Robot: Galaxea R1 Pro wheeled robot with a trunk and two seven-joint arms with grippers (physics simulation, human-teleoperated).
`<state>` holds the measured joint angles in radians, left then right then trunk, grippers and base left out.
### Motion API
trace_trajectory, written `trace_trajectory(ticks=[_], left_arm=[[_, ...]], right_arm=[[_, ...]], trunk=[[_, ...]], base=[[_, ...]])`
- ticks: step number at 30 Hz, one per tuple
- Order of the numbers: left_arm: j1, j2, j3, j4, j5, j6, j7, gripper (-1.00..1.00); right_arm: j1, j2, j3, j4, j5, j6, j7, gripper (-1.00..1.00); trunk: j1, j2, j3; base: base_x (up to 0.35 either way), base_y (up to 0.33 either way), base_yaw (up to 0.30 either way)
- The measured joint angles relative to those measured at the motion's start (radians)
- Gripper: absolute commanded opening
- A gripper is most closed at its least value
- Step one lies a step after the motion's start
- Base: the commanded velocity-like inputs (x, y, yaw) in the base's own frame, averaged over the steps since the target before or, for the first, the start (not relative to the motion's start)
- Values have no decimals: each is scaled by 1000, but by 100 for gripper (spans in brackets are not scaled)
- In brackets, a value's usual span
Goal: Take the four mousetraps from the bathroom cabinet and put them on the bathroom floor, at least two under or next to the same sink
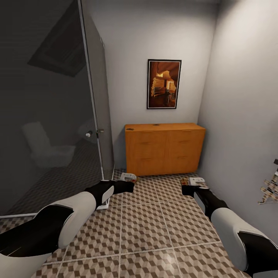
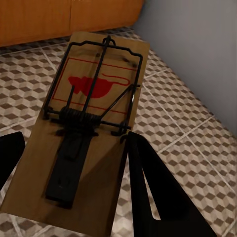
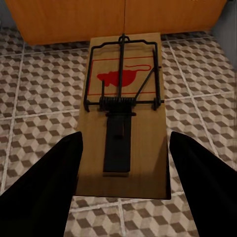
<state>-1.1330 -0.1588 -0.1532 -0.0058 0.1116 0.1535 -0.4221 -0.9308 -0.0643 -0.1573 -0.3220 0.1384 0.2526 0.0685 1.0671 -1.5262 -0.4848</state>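
Head view is showing both arms reaching low toward the cabinet (image 1: 165, 148), each gripper's fingers (image 2: 148, 182) pinching a mousetrap (image 3: 126, 116) flat above the bathroom floor (image 1: 146, 227), probably for setting down there.

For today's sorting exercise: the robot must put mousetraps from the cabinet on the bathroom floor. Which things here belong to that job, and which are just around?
Belongs to the job:
- mousetrap in the left gripper
- mousetrap in the right gripper
- cabinet
- bathroom floor

Just around:
- framed picture
- glass shower door
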Motion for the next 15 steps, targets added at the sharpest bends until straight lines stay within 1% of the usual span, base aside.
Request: trace_trajectory(ticks=[5,8,15], left_arm=[[0,2,-2,0,6,-3,0,-100],[0,1,-2,0,6,-4,0,-100],[0,-1,-2,0,6,-4,0,-100]], right_arm=[[0,2,3,0,39,0,-1,-100],[0,3,3,0,49,-1,-1,-100],[0,4,3,1,55,0,0,-100]], trunk=[[0,0,0],[0,0,0],[0,0,0]], base=[[0,0,0],[0,0,0],[0,0,0]])
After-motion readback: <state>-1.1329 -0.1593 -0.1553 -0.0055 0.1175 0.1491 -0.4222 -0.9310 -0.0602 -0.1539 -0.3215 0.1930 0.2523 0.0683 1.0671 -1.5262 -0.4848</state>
